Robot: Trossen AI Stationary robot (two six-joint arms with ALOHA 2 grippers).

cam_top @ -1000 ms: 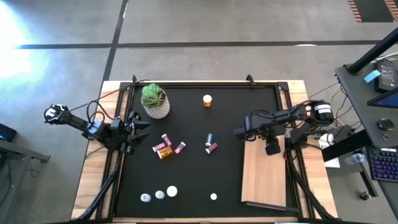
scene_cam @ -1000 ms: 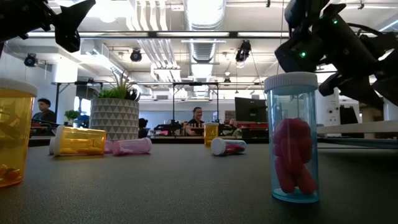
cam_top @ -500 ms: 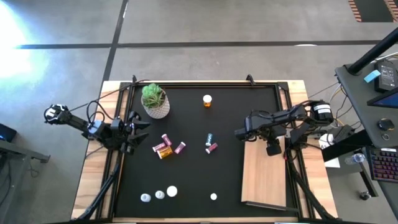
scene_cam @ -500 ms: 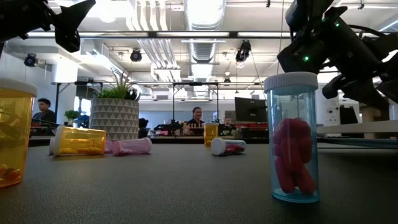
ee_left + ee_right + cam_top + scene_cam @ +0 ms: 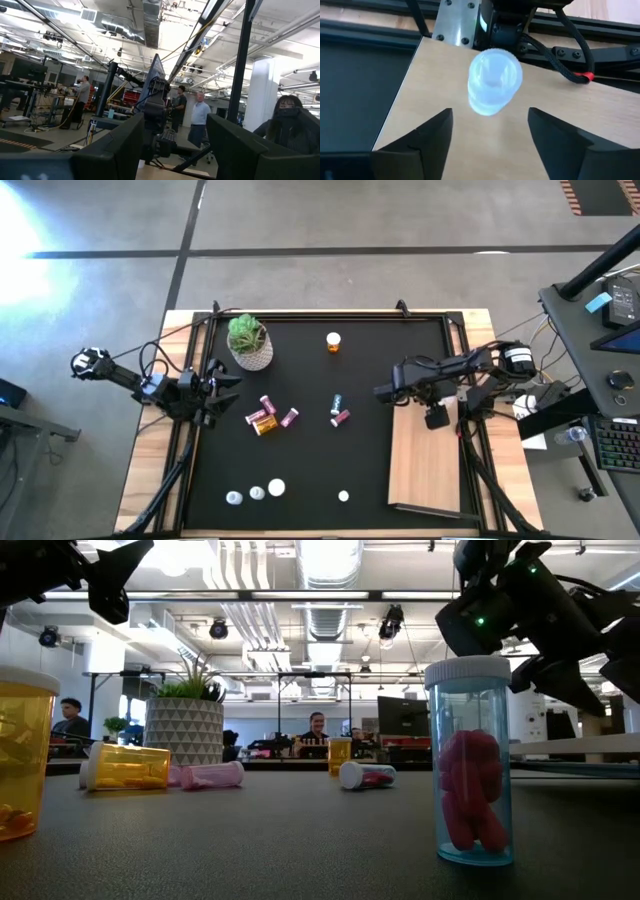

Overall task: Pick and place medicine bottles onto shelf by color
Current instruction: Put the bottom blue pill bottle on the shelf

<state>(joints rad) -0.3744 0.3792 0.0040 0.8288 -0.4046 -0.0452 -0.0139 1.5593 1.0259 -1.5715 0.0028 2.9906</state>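
No readable text, labels, brands or numbers on any object.

An open-plan robotics lab: exposed ceiling ducts [image 5: 320, 590], desks with monitors [image 5: 395, 715], and people [image 5: 201, 122] beyond the table.

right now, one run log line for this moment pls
phase: placing | right claw: open above shelf, white-capped bottle standing on it beyond the fingertips | left claw: waiting at mat's left edge | other bottles: on mat
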